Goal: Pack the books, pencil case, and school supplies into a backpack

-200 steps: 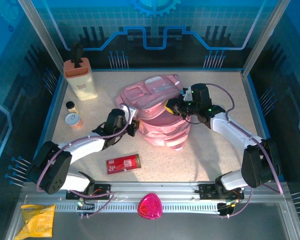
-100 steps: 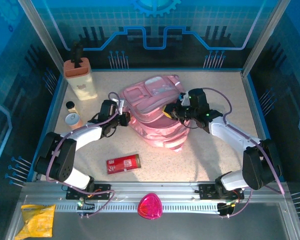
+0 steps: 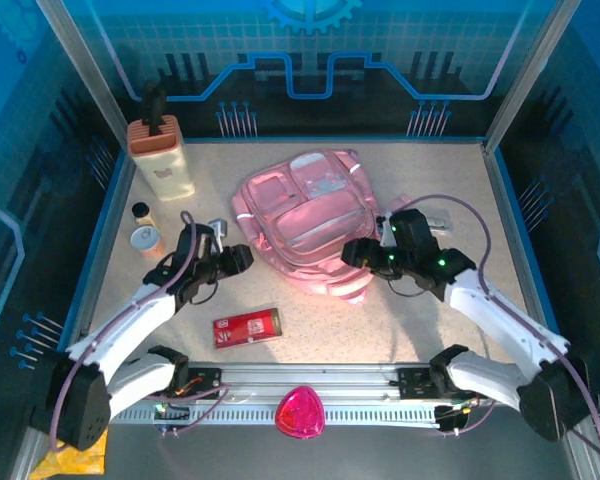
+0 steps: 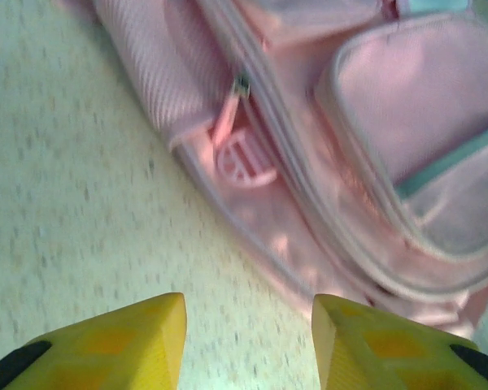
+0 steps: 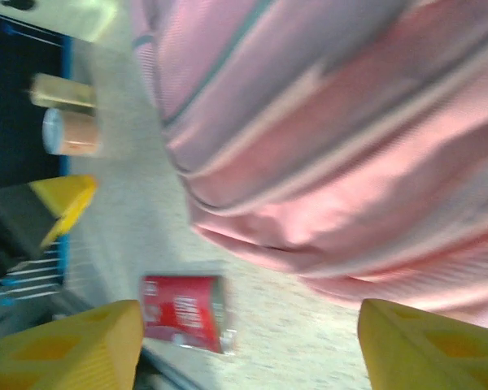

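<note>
The pink backpack (image 3: 300, 225) lies flat in the middle of the table, clear pockets up. My left gripper (image 3: 236, 258) hangs open just off its left side, with only bare table between the yellow fingers (image 4: 130, 341). In the left wrist view the backpack (image 4: 374, 146) is ahead and to the right. My right gripper (image 3: 353, 251) stands open at the backpack's near right corner, holding nothing. The red pencil case (image 3: 246, 327) lies near the front edge. A small pale grey oblong item (image 3: 436, 219), perhaps the school supplies, rests right of the backpack. The books are out of view.
A tall beige box with a black top (image 3: 161, 160) stands at the back left. Two small round jars (image 3: 144, 238) sit in front of it. A pink rounded object (image 3: 300, 412) sits on the front rail, and something yellow (image 3: 75, 440) lies outside the table at the lower left.
Both grippers were shut on the backpack, holding it bunched up. They have opened and pulled back towards the near side, and the backpack has settled flat.
</note>
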Controlling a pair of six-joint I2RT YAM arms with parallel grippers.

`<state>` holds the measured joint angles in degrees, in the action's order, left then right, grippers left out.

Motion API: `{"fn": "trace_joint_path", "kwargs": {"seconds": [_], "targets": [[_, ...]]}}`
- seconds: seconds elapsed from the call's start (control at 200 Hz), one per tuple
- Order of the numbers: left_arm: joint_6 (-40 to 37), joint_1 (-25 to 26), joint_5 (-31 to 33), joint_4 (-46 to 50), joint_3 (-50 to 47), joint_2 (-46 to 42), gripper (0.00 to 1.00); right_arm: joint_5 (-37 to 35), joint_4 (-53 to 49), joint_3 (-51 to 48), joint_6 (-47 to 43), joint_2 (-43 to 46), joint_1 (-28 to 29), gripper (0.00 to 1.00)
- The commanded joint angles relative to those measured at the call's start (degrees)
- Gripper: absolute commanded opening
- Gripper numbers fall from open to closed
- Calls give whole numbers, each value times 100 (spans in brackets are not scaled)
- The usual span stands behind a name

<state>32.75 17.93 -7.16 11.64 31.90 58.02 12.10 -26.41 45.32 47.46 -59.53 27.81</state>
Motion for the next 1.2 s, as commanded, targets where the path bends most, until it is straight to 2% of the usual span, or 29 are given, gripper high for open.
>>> {"fn": "trace_joint_path", "kwargs": {"seconds": [0.0,0.22,0.33,0.405,0.495,0.66,0.745,0.82,0.9,1.071,1.196], "targets": [[692,248,48,850,-158,-320,46,-710,-1058,-155,-539,418,-157,77],[1821,848,1084,2323,-46,-918,53,98,-775,-429,-667,112,304,81],[2324,861,1468,3163,-117,-1297,59,-150,-509,-419,-314,-224,1128,82],[2507,861,1555,3437,-299,-1553,61,-167,7,-462,62,-577,1710,83],[2711,856,1960,3953,-340,-1676,63,-374,561,-409,311,-1082,2293,83],[3146,861,2016,4204,-647,-1677,67,-515,1401,-74,702,-2151,3084,82],[3227,859,2098,4205,-798,-1736,67,-541,1597,183,729,-2623,3305,81],[3237,861,1785,3805,-1014,-1767,64,-507,1748,346,701,-2963,3393,79],[3268,866,1371,3266,-1282,-1807,57,-524,1807,466,695,-3219,3397,79],[3346,876,1413,3207,-1518,-2001,40,-580,1762,720,653,-3542,3406,79],[3347,872,1062,2756,-1806,-1941,30,-647,1749,843,611,-3729,3406,79]]}}
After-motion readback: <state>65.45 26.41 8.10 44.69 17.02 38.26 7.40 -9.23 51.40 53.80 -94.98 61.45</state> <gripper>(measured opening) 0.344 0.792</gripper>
